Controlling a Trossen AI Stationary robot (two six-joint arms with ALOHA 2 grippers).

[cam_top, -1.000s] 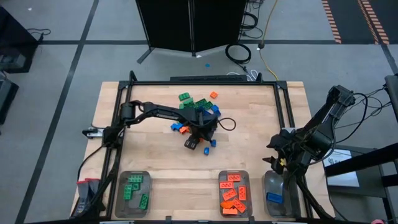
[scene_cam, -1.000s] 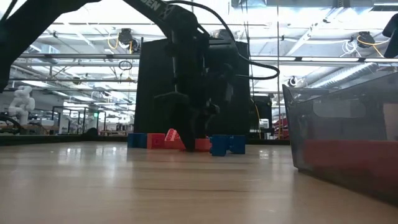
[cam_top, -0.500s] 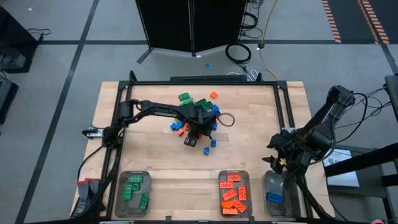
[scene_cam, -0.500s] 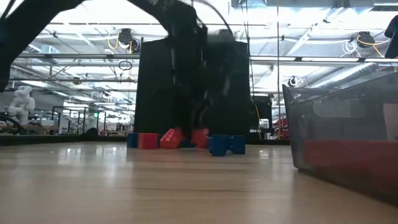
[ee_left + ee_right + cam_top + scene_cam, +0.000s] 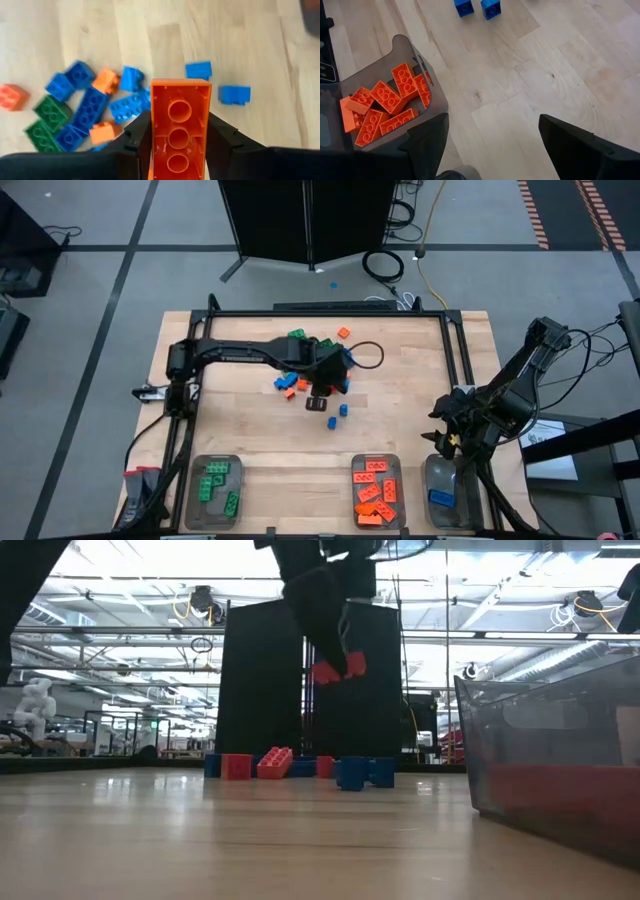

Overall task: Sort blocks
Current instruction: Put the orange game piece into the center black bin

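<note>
My left gripper point(image 5: 321, 392) is shut on an orange brick point(image 5: 180, 120) above the loose pile of green, orange and blue blocks point(image 5: 312, 358) at the table's middle far part. In the low view the orange brick point(image 5: 338, 668) hangs well above the table. Two small blue blocks point(image 5: 337, 416) lie on the wood just near of the pile. My right gripper point(image 5: 492, 120) is open and empty at the table's right side point(image 5: 443, 428), above bare wood beside the orange tray. My left gripper pinches the orange brick by its two long sides point(image 5: 154, 134) between its two fingers. The fingers point down and lie along the brick, whose hollow underside faces the wrist camera. The brick is lifted clear of the table and the pile.
Three clear trays stand along the near edge: one with green blocks point(image 5: 193, 492), one with orange blocks point(image 5: 352, 492), one with a blue block point(image 5: 432, 480). A dark frame point(image 5: 330, 311) rims the work area. Bare wood lies between pile and trays.
My left gripper has risen from the table at the pile's near side, taking the orange brick with it. The brick now hangs clear, high above the other blocks. The gripper has also gone a little toward the far edge.
</note>
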